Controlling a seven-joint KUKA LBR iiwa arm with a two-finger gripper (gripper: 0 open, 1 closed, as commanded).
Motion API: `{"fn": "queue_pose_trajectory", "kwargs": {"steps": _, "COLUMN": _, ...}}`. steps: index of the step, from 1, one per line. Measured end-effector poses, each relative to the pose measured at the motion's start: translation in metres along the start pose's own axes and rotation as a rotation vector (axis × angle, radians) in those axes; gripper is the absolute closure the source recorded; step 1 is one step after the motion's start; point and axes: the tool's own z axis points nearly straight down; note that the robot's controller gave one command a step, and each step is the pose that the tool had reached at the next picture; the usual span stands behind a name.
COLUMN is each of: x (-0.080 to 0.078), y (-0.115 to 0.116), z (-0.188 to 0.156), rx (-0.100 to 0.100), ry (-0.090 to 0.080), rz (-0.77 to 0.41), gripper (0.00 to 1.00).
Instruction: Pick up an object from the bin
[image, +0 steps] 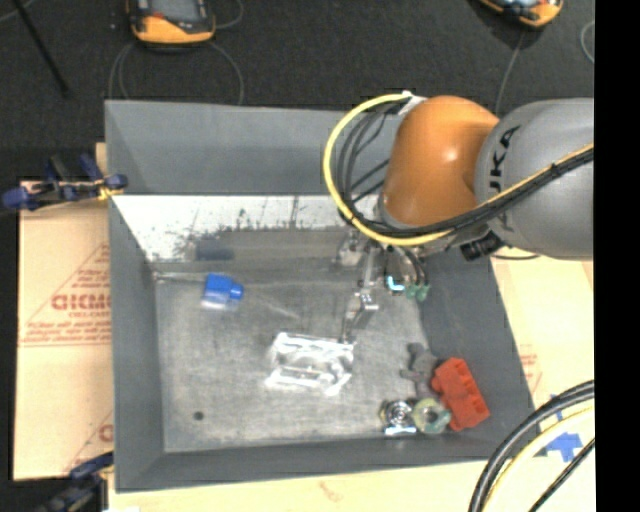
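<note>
We are looking at a dull grey bin (132, 360) whose pale rear wall is showing dark streaks and speckles, while its floor is showing a mottled, scuffed grey. A small cap (221, 290) is standing out in bright blue with a paler, whitish side. A plastic packet (310, 363) is showing clear, with white glints. A studded block (461, 393) is glowing red-orange, and a lumpy piece (416, 361) is showing dark grey. A metal fitting (399, 418) is gleaming silver, a ring (433, 415) pale green. The arm's cover (438, 160) is showing orange, its cables (338, 160) yellow and black, its casing (545, 180) silver-grey with dark lettering.
</note>
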Motion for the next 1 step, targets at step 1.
{"fn": "queue_pose_trajectory", "kwargs": {"steps": 1, "x": 0.0367, "y": 0.0372, "z": 0.1023, "rx": -0.001, "ry": -0.01, "rz": 0.04, "gripper": 0.0}}
